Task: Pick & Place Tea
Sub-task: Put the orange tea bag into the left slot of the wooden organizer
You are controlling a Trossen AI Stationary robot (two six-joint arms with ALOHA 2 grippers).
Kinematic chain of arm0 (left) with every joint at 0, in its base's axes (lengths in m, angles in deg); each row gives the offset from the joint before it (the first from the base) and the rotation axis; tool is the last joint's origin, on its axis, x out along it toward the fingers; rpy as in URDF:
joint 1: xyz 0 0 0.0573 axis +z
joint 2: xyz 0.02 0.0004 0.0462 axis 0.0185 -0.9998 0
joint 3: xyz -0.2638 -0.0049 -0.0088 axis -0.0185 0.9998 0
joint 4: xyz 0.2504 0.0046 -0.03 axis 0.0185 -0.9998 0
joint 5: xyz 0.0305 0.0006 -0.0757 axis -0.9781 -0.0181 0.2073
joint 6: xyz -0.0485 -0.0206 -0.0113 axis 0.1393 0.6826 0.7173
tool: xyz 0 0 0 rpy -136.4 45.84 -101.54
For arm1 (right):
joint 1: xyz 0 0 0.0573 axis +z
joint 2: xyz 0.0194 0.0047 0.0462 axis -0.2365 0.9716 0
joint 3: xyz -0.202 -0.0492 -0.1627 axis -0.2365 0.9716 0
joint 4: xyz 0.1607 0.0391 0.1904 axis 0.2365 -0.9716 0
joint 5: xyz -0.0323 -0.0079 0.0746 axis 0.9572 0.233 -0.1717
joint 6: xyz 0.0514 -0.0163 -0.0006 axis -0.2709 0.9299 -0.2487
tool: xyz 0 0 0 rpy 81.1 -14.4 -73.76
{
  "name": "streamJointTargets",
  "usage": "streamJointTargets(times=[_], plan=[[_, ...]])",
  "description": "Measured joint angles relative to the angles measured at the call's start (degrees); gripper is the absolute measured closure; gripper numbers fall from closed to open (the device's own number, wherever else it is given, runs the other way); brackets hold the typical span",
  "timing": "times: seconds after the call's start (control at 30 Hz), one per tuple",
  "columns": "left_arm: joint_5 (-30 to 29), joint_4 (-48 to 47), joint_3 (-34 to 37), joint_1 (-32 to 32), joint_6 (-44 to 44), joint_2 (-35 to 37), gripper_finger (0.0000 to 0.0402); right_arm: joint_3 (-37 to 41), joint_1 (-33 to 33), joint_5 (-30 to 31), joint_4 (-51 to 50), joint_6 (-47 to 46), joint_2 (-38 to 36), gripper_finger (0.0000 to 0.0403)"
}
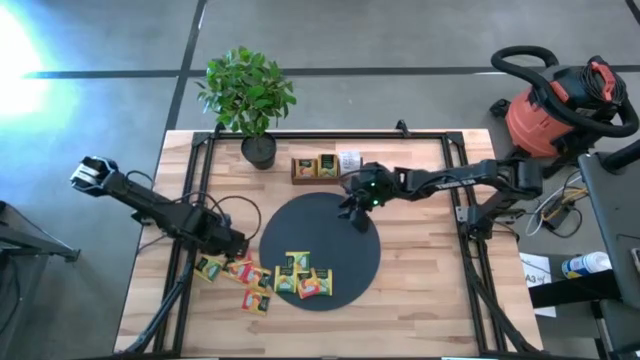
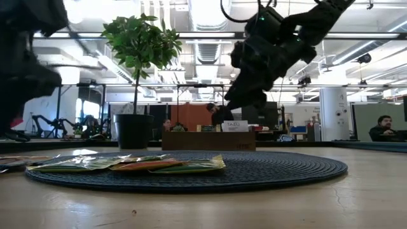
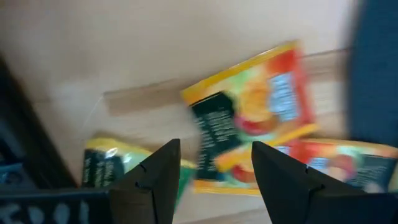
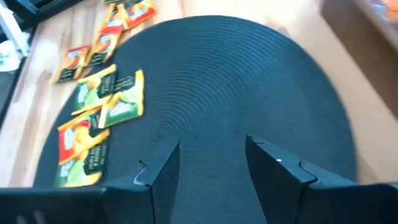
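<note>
Two grippers stand open and empty: the left gripper (image 1: 232, 243) over tea sachets (image 1: 238, 272) off the black mat's (image 1: 330, 215) left edge, the right gripper (image 1: 352, 212) above its far edge.

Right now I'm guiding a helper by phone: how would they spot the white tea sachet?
Find the potted plant at the table's far edge. Right beside it sits a wooden tray. The white sachet stands at the end farthest from the plant; its neighbours are yellow-green.

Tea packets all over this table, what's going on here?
A two-armed robot is sorting tea sachets into a wooden tray. The left gripper hangs open over sachets lying on the table beside the black mat. The right gripper is open and empty above the mat, near the tray, which already holds a few sachets.
</note>
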Motion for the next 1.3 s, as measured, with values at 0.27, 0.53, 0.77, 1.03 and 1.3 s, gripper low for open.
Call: streamJointTargets(times=[0.27,0.53,0.77,1.03,1.3], plan=[[-0.58,13.43,8.41,-1.2,5.13,0.33,0.0229,-7.17,2.91,-0.22,0.12,0.22,4.94,0.0229],[-4.04,16.4,11.55,-1.22,5.94,0.32,0.0229,-13.44,3.58,-2.47,0.27,0.03,9.27,0.0229],[-8.12,17.8,11.71,-1.22,3.95,0.24,0.0234,-22.01,4.07,-8.33,0.21,-2.43,17.68,0.0229],[-17.16,18.3,12.06,-1.12,1.47,0.07,0.0299,-31.83,5.75,-10.88,-1.06,-3.63,27.39,0.0229],[-21.25,19.94,12.12,-1.03,-1.4,0.07,0.035,-41.89,7.58,-13.45,-1.37,-7.16,36.75,0.023]])
